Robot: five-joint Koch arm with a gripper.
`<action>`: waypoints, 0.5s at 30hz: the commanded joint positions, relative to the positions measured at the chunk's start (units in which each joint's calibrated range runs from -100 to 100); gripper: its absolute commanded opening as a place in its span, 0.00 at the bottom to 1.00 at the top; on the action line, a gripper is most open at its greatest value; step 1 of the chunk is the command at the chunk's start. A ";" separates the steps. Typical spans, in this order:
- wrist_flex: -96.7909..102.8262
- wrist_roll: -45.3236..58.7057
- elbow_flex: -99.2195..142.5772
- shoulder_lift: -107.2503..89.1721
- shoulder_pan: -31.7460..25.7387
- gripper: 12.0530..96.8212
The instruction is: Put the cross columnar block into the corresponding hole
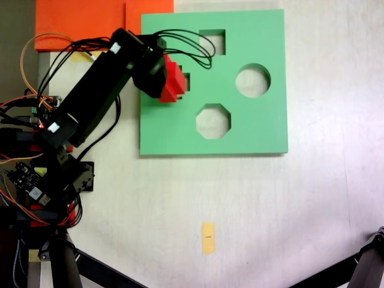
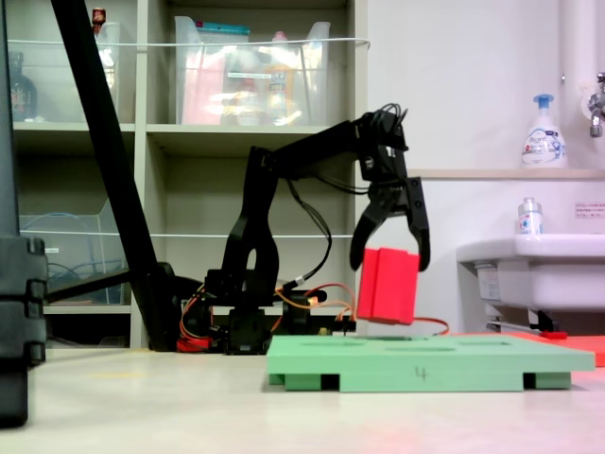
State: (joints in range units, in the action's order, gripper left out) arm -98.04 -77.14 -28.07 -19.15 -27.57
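The red cross columnar block [image 1: 174, 81] hangs in my gripper [image 1: 168, 79] over the left part of the green foam board [image 1: 252, 132]. In a fixed view from the side, the jaws [image 2: 389, 265] are shut on the block's upper end. The block [image 2: 388, 286] is slightly tilted, with its lower end a little above the board [image 2: 425, 362]. A small dark part of the plus-shaped hole [image 1: 186, 81] shows just right of the block; the block and gripper cover the rest of it.
The board also has a square cutout [image 1: 212, 41], a round hole [image 1: 252, 81] and an octagonal cutout [image 1: 213, 121]. Orange sheets [image 1: 78, 24] lie at the back left. A yellow tag [image 1: 208, 237] is on the table. Wires and circuit boards [image 1: 27, 174] crowd the arm's base.
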 commanded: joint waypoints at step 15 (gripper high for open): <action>0.83 -1.12 -6.22 6.58 -0.63 0.29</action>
State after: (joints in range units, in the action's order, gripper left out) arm -98.04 -77.92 -29.84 -11.90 -28.11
